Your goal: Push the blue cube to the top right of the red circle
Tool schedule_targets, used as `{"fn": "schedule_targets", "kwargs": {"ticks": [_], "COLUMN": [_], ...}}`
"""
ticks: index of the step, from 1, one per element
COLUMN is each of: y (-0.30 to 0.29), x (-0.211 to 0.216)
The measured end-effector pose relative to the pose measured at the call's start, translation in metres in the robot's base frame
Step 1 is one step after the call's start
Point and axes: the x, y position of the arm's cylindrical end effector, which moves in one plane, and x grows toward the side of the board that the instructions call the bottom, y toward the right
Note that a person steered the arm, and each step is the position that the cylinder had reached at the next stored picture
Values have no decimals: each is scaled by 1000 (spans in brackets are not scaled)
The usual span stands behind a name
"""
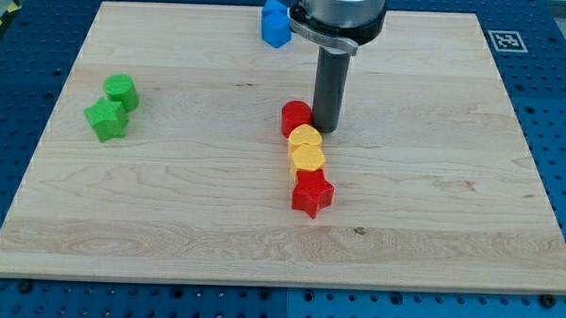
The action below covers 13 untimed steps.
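My tip (327,130) rests near the middle of the wooden table (470,213), touching the right side of the red circle (295,117). It is a bare rod and holds nothing. The blue cube (276,23) sits at the table's top edge, well apart from my tip, up and to the view's left of it, partly hidden behind my arm.

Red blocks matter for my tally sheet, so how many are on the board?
2. The red circle sits mid-board, just left of my tip. The red star lies below it, under the two yellow blocks. The rod is too thin to hide another.
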Motion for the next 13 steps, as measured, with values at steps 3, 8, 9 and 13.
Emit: {"fn": "schedule_targets", "kwargs": {"ticks": [3,8,9,13], "y": [-90,-87,-67,-59], "x": [-106,-237,-225,-188]}}
